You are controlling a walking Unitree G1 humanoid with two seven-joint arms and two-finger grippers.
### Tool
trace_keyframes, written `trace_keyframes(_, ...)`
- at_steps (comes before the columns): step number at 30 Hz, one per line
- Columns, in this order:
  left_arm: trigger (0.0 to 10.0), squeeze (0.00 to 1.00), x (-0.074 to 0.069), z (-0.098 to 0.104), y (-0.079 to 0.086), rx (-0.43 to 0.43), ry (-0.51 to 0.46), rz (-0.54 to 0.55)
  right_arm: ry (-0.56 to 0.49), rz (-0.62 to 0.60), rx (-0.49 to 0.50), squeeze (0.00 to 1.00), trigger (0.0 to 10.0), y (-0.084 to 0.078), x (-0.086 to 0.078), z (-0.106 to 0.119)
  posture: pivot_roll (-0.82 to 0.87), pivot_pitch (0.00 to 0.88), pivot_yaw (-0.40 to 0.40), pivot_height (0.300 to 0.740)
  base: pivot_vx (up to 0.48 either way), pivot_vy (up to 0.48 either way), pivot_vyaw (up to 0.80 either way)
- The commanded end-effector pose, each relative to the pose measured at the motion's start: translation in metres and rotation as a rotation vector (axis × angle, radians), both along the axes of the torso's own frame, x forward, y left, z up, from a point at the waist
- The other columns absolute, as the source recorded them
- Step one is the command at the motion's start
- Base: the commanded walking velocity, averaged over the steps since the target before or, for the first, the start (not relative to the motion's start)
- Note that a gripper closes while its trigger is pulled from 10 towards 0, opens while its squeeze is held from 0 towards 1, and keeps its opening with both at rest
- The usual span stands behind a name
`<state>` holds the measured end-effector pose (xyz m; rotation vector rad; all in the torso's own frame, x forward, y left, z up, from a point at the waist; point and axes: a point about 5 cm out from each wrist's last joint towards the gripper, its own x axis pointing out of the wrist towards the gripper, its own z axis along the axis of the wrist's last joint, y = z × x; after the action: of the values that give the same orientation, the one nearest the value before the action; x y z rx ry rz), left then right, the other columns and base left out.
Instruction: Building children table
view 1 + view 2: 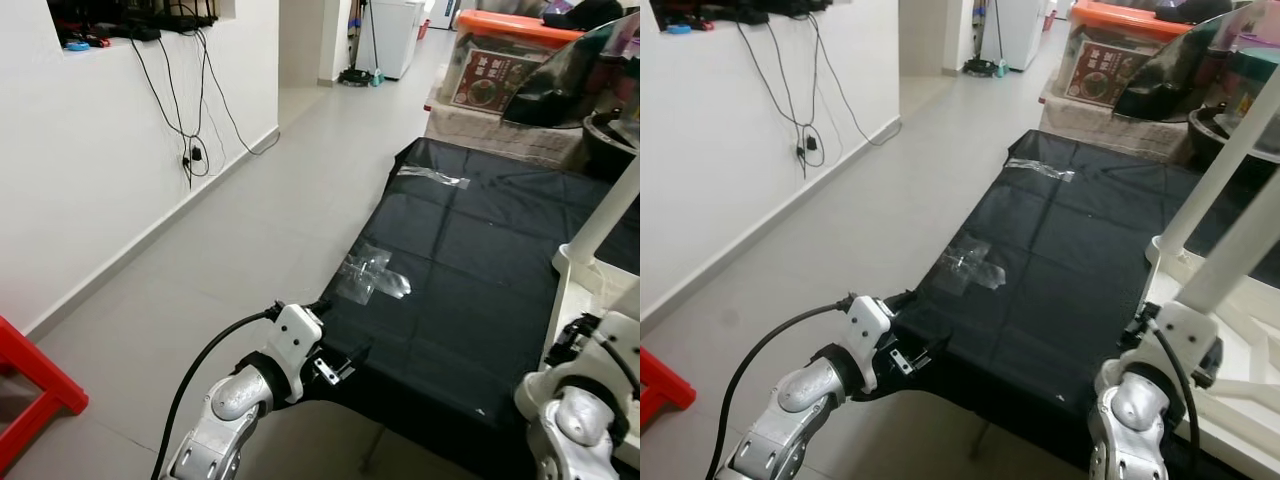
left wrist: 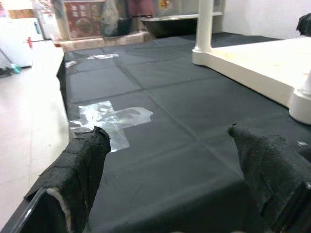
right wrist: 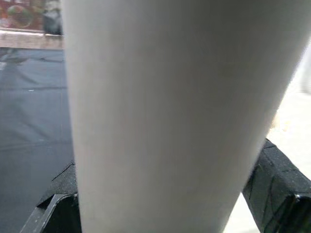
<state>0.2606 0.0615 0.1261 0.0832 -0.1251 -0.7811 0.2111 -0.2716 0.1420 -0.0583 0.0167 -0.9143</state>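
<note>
The right gripper (image 1: 1185, 300) is clamped around a white table leg (image 1: 1240, 240), whose long axis rises steeply up and away from it. The upturned cream tabletop (image 2: 262, 63) lies just beyond, on a black sheet (image 1: 470, 260). The left gripper (image 2: 175, 165), fingers apart, hovers empty near the sheet's floor-side edge, farther off

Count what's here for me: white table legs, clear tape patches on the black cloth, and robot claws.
white table legs: 2
clear tape patches: 2
claws: 2
Total: 6
</note>
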Motion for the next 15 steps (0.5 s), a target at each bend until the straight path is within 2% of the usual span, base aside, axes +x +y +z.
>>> trace_keyframes(1, 10.0, 0.0, -0.001, 0.0, -0.002, -0.003, 0.017, -0.017, -0.003, -0.045, -0.031, 0.0, 10.0, -0.008, -0.011, 0.002, 0.04, 0.0, -0.04, 0.74, 0.0, 0.0, 0.0)
trace_keyframes(5, 10.0, 0.0, -0.001, 0.0, -0.002, -0.002, 0.021, -0.019, -0.006, -0.01, -0.029, 0.0, 10.0, -0.002, -0.013, 0.007, 0.04, 0.0, -0.04, 0.74, 0.0, 0.0, 0.0)
trace_keyframes(7, 10.0, 0.0, -0.001, 0.0, -0.002, 0.0, 0.024, -0.018, -0.037, 0.053, -0.02, 0.0, 10.0, 0.008, -0.006, 0.009, 0.04, 0.0, -0.041, 0.74, 0.0, 0.0, 0.0)
trace_keyframes(8, 10.0, 0.0, -0.001, 0.0, -0.002, 0.0, 0.024, -0.018, -0.037, 0.053, -0.02, 0.0, 10.0, 0.008, -0.006, 0.009, 0.04, 0.0, -0.041, 0.74, 0.0, 0.0, 0.0)
trace_keyframes(9, 10.0, 0.0, -0.001, -0.001, -0.002, 0.006, 0.03, -0.017, -0.052, 0.122, -0.003, 0.0, 10.0, 0.017, 0.002, 0.008, 0.04, 0.0, -0.043, 0.74, 0.0, 0.0, 0.0)
trace_keyframes(11, 10.0, 0.0, -0.001, -0.002, -0.003, 0.013, 0.037, -0.019, -0.06, 0.161, 0.003, 0.0, 10.0, 0.023, 0.012, 0.009, 0.04, 0.0, -0.045, 0.74, 0.0, 0.0, 0.0)
trace_keyframes(12, 10.0, 0.0, -0.001, -0.002, -0.003, 0.015, 0.038, -0.02, -0.06, 0.164, 0.002, 0.0, 10.0, 0.024, 0.014, 0.009, 0.04, 0.0, -0.045, 0.74, 0.0, 0.0, 0.0)
trace_keyframes(15, 10.0, 0.0, -0.001, -0.003, -0.003, 0.016, 0.046, -0.023, -0.135, 0.14, -0.034, 0.0, 10.0, 0.012, 0.027, 0.026, 0.04, 0.0, -0.045, 0.74, 0.0, 0.0, 0.0)
